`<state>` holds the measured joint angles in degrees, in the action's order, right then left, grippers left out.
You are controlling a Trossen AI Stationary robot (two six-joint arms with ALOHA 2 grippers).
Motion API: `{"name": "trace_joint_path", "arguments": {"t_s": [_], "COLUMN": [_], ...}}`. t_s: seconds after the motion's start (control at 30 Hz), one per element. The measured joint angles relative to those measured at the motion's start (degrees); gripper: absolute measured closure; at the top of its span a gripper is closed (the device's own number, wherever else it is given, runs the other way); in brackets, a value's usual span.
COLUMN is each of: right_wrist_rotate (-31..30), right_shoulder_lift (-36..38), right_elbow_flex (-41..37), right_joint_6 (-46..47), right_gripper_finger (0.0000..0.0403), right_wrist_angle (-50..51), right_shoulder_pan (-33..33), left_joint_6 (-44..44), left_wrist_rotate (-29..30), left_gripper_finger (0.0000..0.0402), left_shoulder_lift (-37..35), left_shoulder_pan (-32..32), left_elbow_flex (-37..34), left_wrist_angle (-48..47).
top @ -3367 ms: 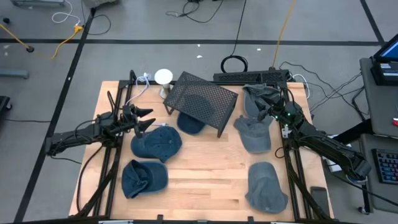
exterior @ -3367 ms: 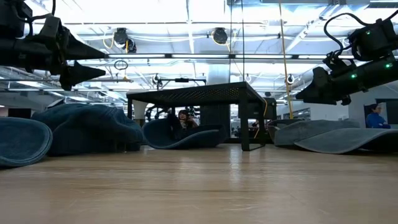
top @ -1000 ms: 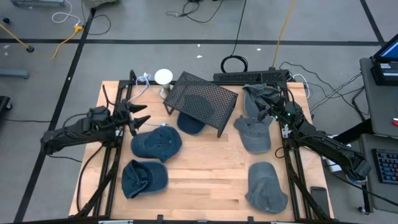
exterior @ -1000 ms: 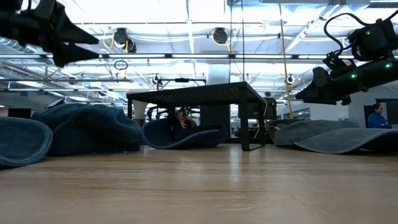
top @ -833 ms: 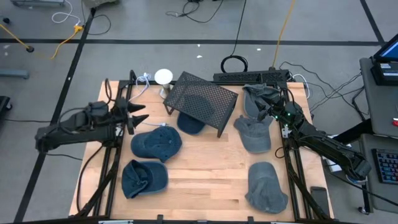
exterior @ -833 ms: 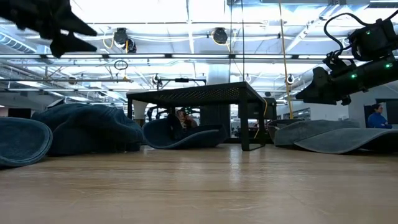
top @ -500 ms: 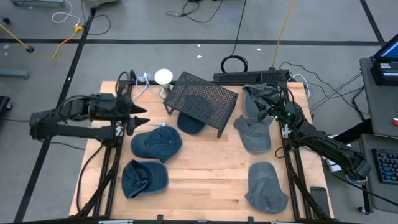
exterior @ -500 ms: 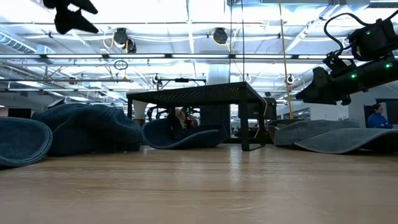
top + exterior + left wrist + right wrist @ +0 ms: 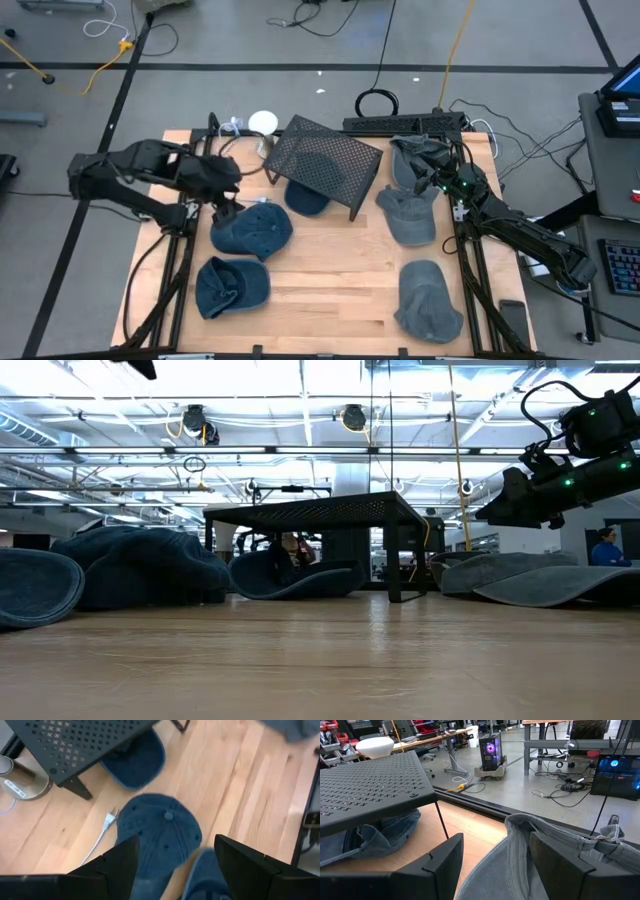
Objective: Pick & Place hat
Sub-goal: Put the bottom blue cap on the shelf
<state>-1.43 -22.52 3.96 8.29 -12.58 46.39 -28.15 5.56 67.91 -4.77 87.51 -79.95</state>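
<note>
Fingers spread wide and empty, my left gripper (image 9: 222, 190) hangs above the blue denim cap (image 9: 251, 231) lying flat on the wooden table (image 9: 330, 290) near the black mesh rack (image 9: 322, 160). My right gripper (image 9: 430, 172), also open, waits over a grey cap (image 9: 408, 215) at the far right side.

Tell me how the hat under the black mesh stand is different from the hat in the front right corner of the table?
The hat under the mesh stand is dark blue; the front-right hat is grey. The blue one is half hidden beneath the black mesh stand and lies upside down, its hollow facing up; the grey one lies out in the open, dome up. Both are soft caps resting on the wooden table, and no gripper touches either.
</note>
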Motion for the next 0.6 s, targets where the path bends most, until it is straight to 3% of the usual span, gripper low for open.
{"name": "trace_joint_path", "arguments": {"t_s": [0.27,0.6], "right_wrist_rotate": [0.0,0.0], "right_shoulder_lift": [0.0,0.0], "right_elbow_flex": [0.0,0.0], "right_joint_6": [0.0,0.0], "right_gripper_finger": [0.0181,0.0181], "right_wrist_angle": [0.0,0.0], "right_shoulder_pan": [0.0,0.0], "left_joint_6": [0.6,-9.8], "left_wrist_rotate": [-6.0,-10.3], "left_gripper_finger": [0.0164,0.0132], "left_shoulder_lift": [11.0,16.3], "left_shoulder_pan": [-2.5,-8.2], "left_elbow_flex": [10.0,11.2], "left_wrist_angle": [-8.8,-8.9]}}
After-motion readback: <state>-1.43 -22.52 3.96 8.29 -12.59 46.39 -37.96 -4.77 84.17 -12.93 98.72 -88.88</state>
